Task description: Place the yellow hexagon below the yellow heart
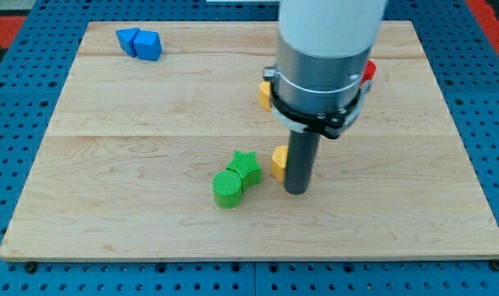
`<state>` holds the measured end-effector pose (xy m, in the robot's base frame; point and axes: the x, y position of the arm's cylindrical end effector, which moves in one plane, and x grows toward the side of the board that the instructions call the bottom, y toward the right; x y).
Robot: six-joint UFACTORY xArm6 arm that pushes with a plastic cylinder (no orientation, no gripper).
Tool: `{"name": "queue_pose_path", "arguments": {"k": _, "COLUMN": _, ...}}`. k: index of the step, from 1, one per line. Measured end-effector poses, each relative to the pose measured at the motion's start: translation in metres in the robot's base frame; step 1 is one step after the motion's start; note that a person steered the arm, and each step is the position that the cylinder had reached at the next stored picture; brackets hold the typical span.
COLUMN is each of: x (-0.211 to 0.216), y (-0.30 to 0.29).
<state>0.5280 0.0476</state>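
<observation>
My tip (296, 191) rests on the board at the view's lower middle. A yellow block (278, 161), mostly hidden behind the rod, sits right against the rod's left side; its shape cannot be made out. Another yellow block (265, 91) peeks out from behind the arm's body further toward the view's top; its shape is hidden too. I cannot tell which one is the hexagon and which the heart.
A green star (246, 165) and a green round block (228, 186) touch each other just left of the tip. Two blue blocks (140, 43) sit at the top left. A red block (368, 71) shows at the arm's right edge.
</observation>
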Motion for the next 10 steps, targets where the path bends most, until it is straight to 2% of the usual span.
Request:
{"name": "queue_pose_path", "arguments": {"k": 3, "x": -0.053, "y": -0.036}}
{"name": "queue_pose_path", "arguments": {"k": 5, "x": -0.063, "y": -0.043}}
{"name": "queue_pose_path", "arguments": {"k": 6, "x": -0.058, "y": -0.026}}
{"name": "queue_pose_path", "arguments": {"k": 7, "x": -0.096, "y": -0.024}}
{"name": "queue_pose_path", "arguments": {"k": 9, "x": -0.086, "y": 0.004}}
{"name": "queue_pose_path", "arguments": {"k": 10, "x": -0.113, "y": 0.048}}
